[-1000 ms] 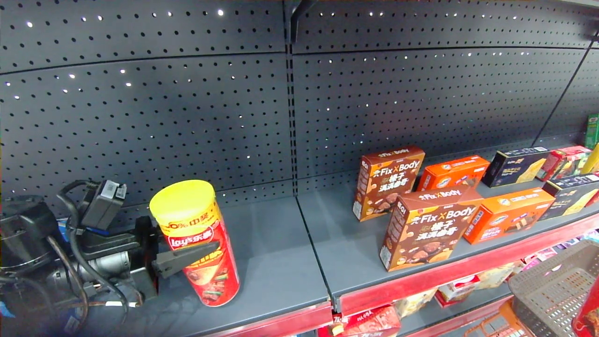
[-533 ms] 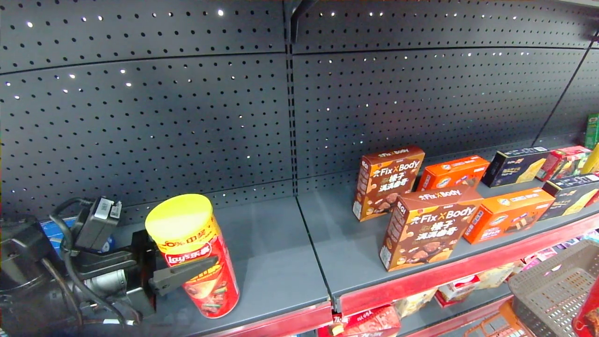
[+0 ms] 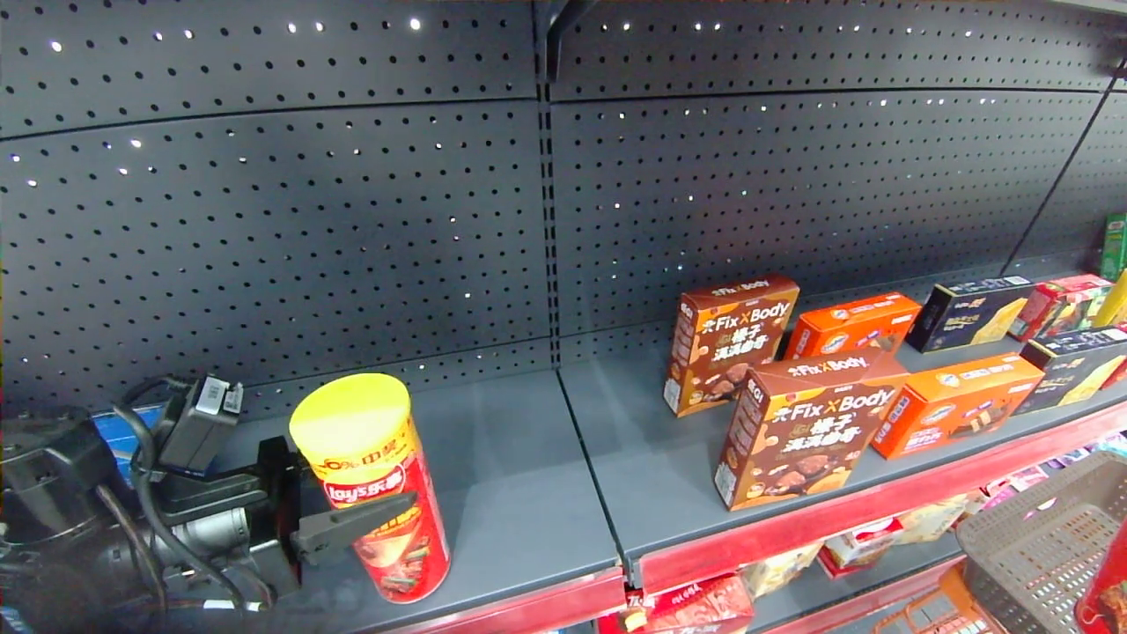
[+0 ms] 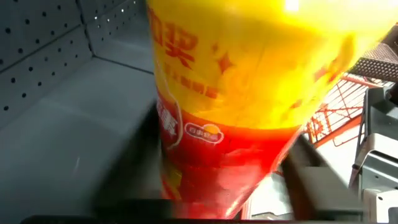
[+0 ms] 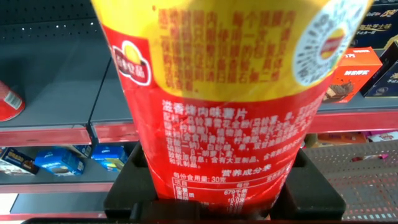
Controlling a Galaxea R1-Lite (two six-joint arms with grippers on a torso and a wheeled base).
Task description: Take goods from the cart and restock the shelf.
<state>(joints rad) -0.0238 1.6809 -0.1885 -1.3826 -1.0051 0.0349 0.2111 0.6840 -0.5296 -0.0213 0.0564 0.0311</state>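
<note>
1. Two chip cans total. The left gripper point(image 3: 387, 515) is opening around the chip can point(image 3: 370, 467), and the right gripper point(image 5: 224, 196) is squeezing the second chip can point(image 5: 230, 112).
2. Well off to the left gripper's right are two brown boxes point(image 3: 735, 343) and two orange boxes point(image 3: 850, 324).
3. The grey shelf point(image 3: 528, 493) sits right under the left gripper's can, though I can't tell if they're touching. Dark pegboard point(image 3: 352, 220) is behind.
4. Both cans have red-and-yellow printed labels.

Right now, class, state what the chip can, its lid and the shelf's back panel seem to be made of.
Chip can: probably cardboard, glossy printed wrap.
Lid: likely plastic, smooth yellow sheen.
Back panel: seemingly painted metal, matte dark grey, rows of punched holes.
</note>
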